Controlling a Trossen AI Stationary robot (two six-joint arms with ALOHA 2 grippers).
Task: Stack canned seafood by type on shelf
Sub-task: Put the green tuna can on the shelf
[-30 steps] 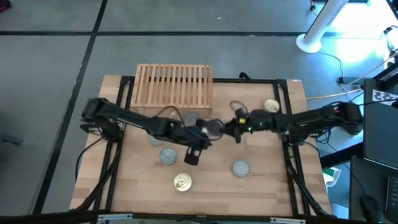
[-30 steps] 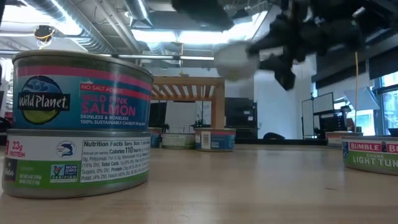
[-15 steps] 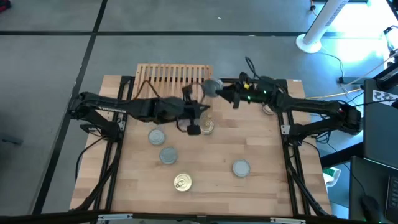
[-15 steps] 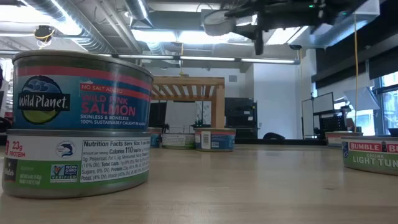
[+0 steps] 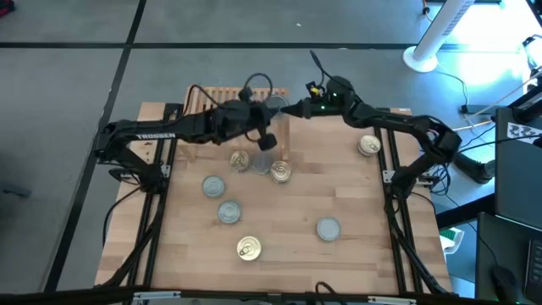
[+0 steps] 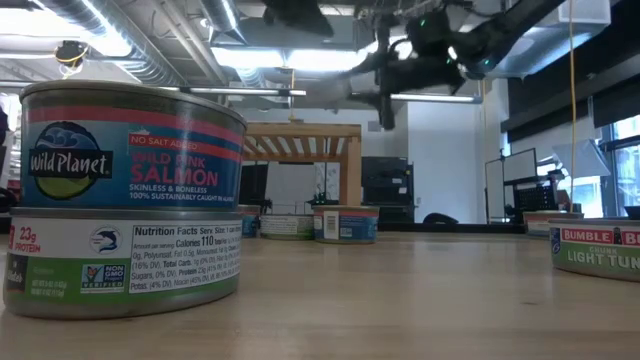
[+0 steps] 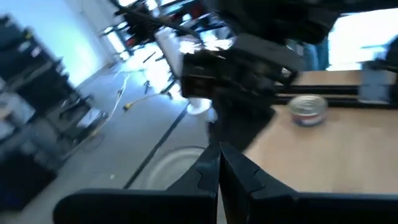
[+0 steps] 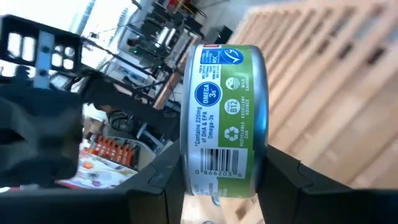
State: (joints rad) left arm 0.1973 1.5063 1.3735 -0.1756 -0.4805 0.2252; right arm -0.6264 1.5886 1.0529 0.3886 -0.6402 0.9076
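My right gripper [image 5: 284, 108] is shut on a silver-lidded, green-labelled can [image 8: 224, 112] above the right end of the light-wood slatted shelf [image 5: 212, 100]. The can also shows in the high view [image 5: 273, 106], and the shelf in the right wrist view [image 8: 336, 74]. My left gripper [image 7: 219, 168] is shut and empty. It hovers just near of the shelf's right end [image 5: 266, 135], close beside the right gripper. Several gold-lidded and silver-lidded cans lie flat on the tabletop, among them two gold-lidded ones [image 5: 240, 159] [image 5: 280, 173] near the shelf. My right gripper pinches the can between its two fingers [image 8: 283, 177], one on each flat face. The green label wall [image 8: 217, 155] faces the wrist camera. The fingers come roughly level from the table's right. The can is lifted clear above the shelf.
Silver-lidded cans [image 5: 213, 185] [image 5: 229, 212] [image 5: 329, 227] and gold-lidded cans [image 5: 248, 248] [image 5: 368, 145] lie spread over the wooden table. In the low view two cans stand stacked close by [image 6: 130, 200], and another stands at the right [image 6: 600, 248].
My right gripper has carried the can up and toward the table's far edge and left, from mid-table to above the shelf's right end. My left gripper has gone toward the far edge, from mid-table to beside the shelf, and stays shut.
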